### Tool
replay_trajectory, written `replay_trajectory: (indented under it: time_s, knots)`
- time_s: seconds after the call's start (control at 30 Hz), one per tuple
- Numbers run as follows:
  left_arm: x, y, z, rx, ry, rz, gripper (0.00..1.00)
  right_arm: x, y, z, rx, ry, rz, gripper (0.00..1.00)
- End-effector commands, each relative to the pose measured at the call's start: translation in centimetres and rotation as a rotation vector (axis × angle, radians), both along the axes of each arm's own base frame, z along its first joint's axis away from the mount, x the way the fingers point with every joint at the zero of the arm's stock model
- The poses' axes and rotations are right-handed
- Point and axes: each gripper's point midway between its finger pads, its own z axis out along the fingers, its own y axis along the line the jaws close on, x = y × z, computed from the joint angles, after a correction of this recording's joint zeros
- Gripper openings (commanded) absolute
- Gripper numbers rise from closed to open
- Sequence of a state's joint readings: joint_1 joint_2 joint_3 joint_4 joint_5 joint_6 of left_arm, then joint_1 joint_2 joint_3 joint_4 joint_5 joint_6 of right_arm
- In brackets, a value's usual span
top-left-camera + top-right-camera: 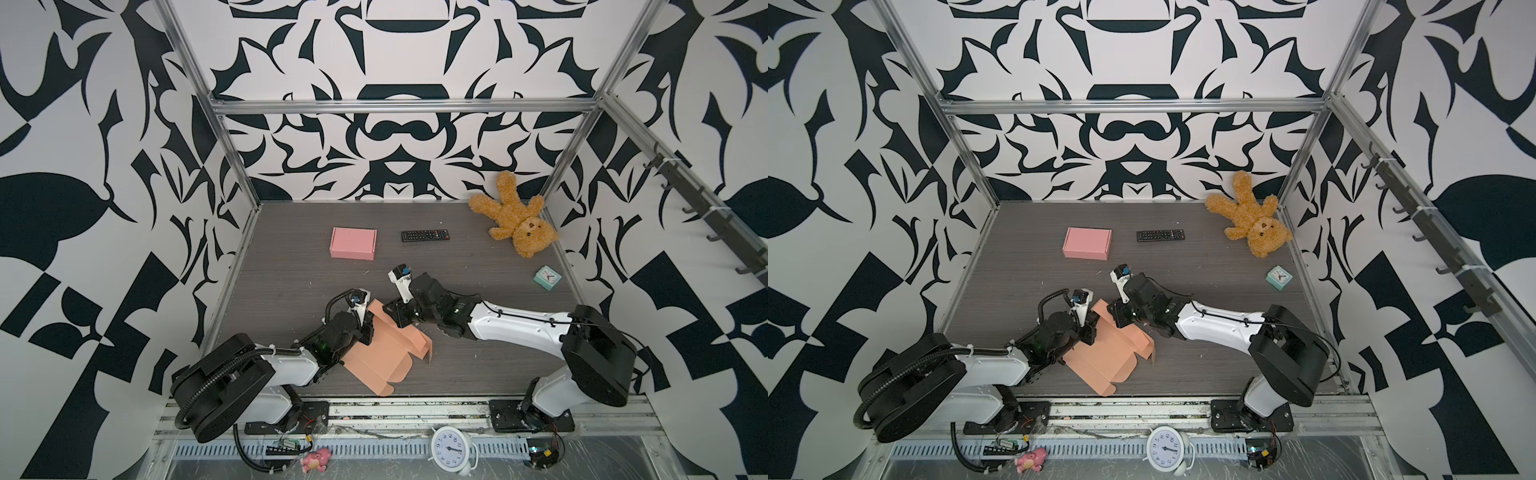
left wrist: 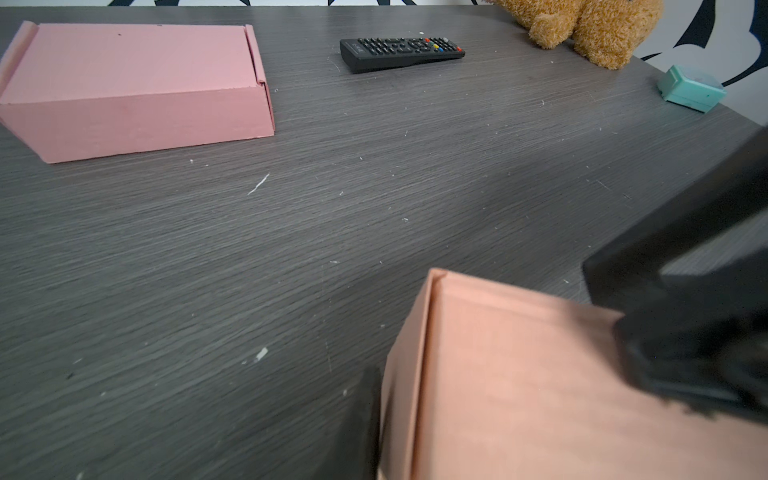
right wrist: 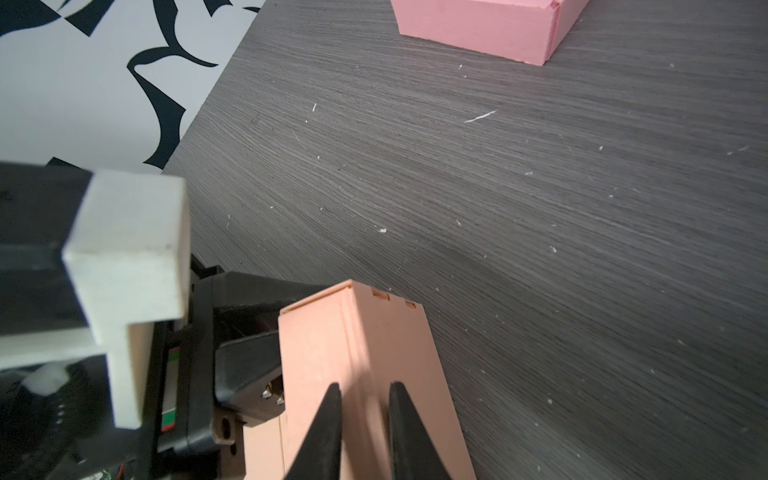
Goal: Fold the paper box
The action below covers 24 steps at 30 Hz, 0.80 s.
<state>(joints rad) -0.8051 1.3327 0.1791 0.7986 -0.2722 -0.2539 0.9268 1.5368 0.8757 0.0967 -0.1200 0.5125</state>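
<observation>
The paper box is a salmon cardboard blank lying near the table's front edge, with its far side wall folded upright. Both grippers meet at that raised wall in both top views. My left gripper holds the wall's left end. One of its dark fingers presses the wall's outer face, and the other finger is hidden behind the cardboard. My right gripper straddles the wall's top ridge from behind, with its jaws close together and the cardboard between them. The blank's front flaps lie flat.
A finished pink box stands at the back left. A black remote lies at the back middle, a teddy bear at the back right, and a teal clock near the right wall. A white alarm clock and a pink toy sit below the front rail.
</observation>
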Motion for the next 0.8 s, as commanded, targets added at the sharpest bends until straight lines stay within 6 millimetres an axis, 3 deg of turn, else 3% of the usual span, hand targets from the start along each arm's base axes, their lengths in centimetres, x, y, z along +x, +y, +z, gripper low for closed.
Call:
replay_trajectory:
  time_s: [0.0, 0.23, 0.47, 0.77]
  knots:
    - [0.2, -0.3, 1.2, -0.037, -0.012, 0.007, 0.17, 0.0, -0.8, 2.5, -0.008, -0.054, 0.006, 0.24]
    - [0.1, -0.1, 2.2, -0.095, 0.056, 0.057, 0.17, -1.0, -4.6, 5.4, -0.128, -0.148, -0.015, 0.25]
    - [0.3, 0.4, 2.8, -0.137, 0.126, 0.127, 0.17, -2.1, -7.3, 8.3, -0.155, -0.206, -0.022, 0.05]
    - [1.1, 0.9, 3.5, -0.102, 0.199, 0.219, 0.17, -1.8, -9.0, 7.8, -0.27, -0.253, -0.031, 0.0]
